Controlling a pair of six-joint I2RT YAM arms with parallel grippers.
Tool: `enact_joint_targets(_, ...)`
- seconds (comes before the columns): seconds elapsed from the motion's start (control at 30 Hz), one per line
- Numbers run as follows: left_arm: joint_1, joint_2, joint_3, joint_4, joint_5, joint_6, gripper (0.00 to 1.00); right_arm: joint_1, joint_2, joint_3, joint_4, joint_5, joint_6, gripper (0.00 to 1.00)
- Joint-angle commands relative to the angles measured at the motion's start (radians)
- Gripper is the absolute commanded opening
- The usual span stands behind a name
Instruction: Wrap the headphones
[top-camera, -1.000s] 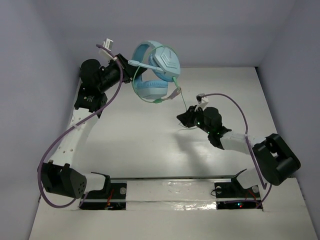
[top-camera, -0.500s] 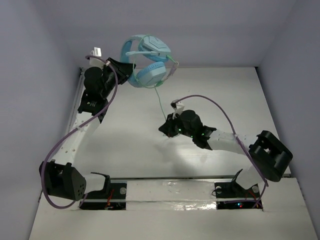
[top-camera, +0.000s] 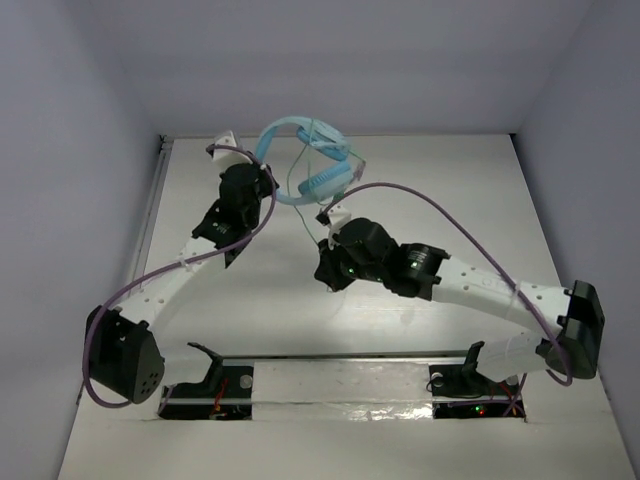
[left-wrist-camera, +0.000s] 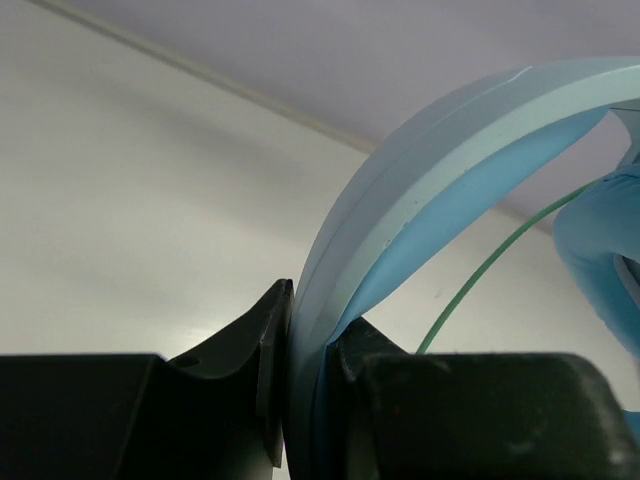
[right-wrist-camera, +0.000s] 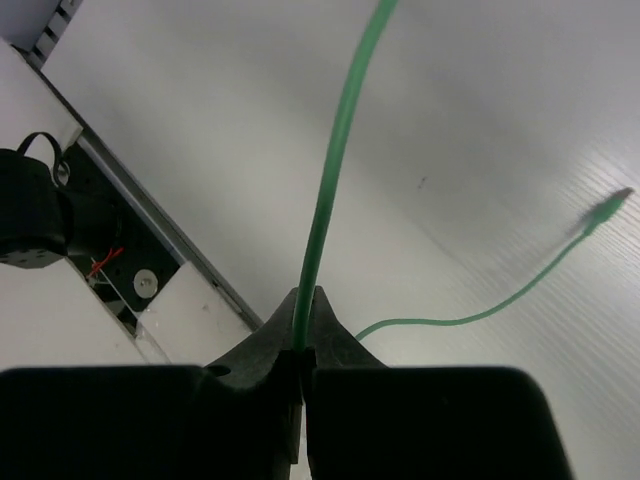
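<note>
Headphones (top-camera: 328, 180) hang in the air over the far part of the white table (top-camera: 470, 190), held by the headband (left-wrist-camera: 420, 190). The left gripper (left-wrist-camera: 305, 345) is clamped on that band, its black fingers pressing both faces. Nearer and just to the right, the right gripper (right-wrist-camera: 304, 322) is pinched together on the pale green cord (right-wrist-camera: 338, 150), which runs up out of frame. The cord's loose tail curls across the table to the plug (right-wrist-camera: 608, 207). One ear cup (left-wrist-camera: 600, 250) is cut off at the frame edge. From above, the right gripper's fingers are hidden beneath their wrist. Any marking on the white connector (top-camera: 226, 139) at the left wrist is too small to read.
</note>
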Motion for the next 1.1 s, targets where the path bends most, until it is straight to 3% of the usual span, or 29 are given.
enact_joint_targets(0.0,-0.045,-0.004,-0.048,0.087,-0.137,0.046,0.0,0.014,-0.06,0.116,-0.251,0.086,-0.055,0.0)
enact_joint_targets(0.23,-0.22,0.066,-0.108,0.012,-0.271,0.113,0.0,0.014,-0.078,0.275,-0.446,0.235,-0.118,0.0)
enact_joint_targets(0.5,-0.34,0.077,-0.137,-0.048,-0.257,0.164,0.0,0.014,-0.023,0.38,-0.549,0.301,-0.217,0.0)
enact_joint_targets(0.77,-0.386,0.042,-0.181,-0.102,-0.22,0.196,0.0,0.014,0.026,0.52,-0.7,0.463,-0.231,0.0)
enact_joint_targets(1.07,-0.397,0.04,-0.184,-0.206,-0.321,0.156,0.0,0.014,0.06,0.543,-0.778,0.637,-0.155,0.06)
